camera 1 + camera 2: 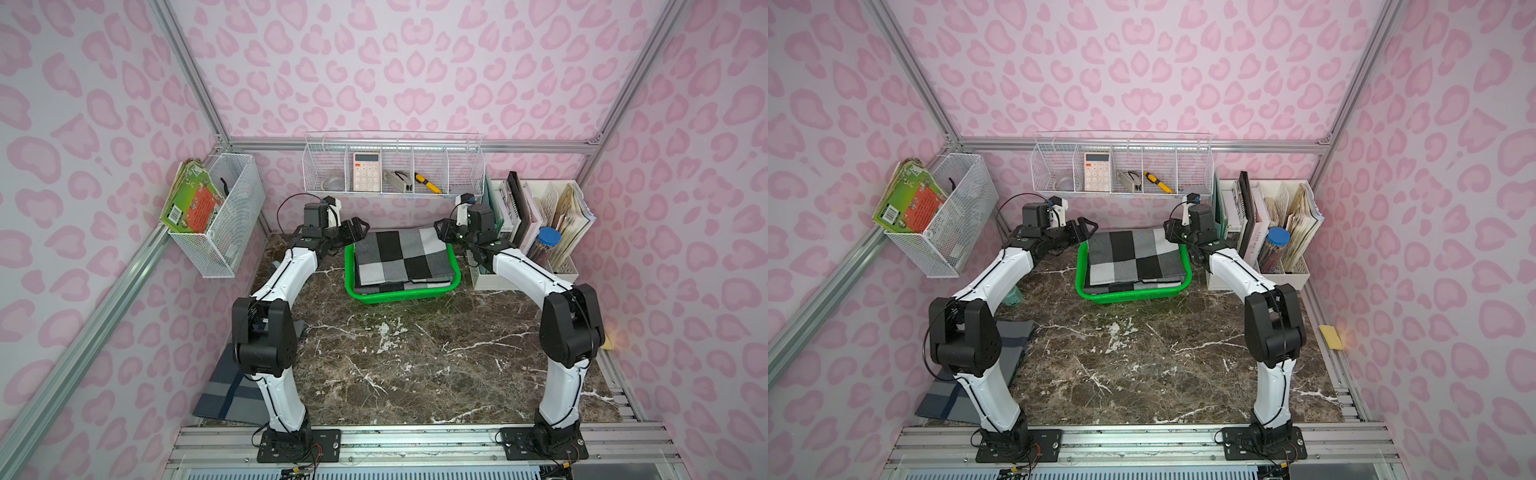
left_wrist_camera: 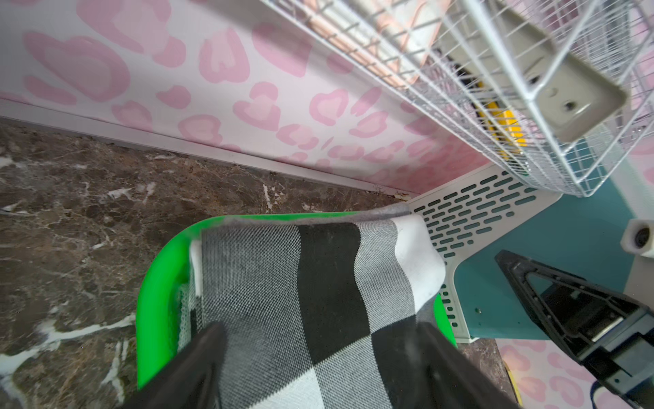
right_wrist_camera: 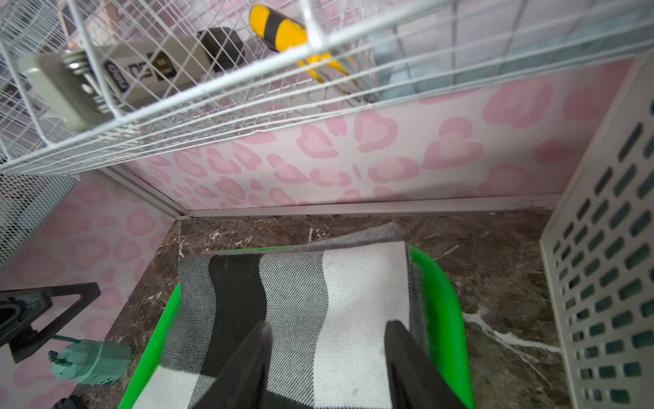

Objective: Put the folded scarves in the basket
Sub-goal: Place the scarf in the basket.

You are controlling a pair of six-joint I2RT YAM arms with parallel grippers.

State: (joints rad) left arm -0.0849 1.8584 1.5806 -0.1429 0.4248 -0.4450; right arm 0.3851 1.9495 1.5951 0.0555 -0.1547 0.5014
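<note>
- Left pincer (image 2: 320,327): my jaws stand wide apart over the far left corner of the scarf (image 2: 283,283). The cloth lies flat beneath them and nothing is gripped.
- Right pincer (image 3: 329,325): my jaws are apart, less widely than the left, over the scarf's far right corner. I see no fold pinched between them.
- Scarf location: it is folded and lies inside the green basket (image 1: 399,297), covering nearly all of the floor. Its far edge rides up on the far rim, toward the back wall, rather than sitting down inside.
- Bearing: the scarf lies between my two pincers, inward of and below each. Neither arm is nearer; in both top views they flank the basket's far end evenly.
- Long axis: from above the fold looks wider than deep, so its long axis runs left to right.
- Assessment: placement appears essentially complete. The next move, in my judgement, is a lift clear, each arm going up and outward to its own side.
- Hazard: a fingertip this close to the cloth could snag it and drag it out. The wire rack (image 1: 467,178) on the back wall hangs overhead and limits a straight rise.
</note>
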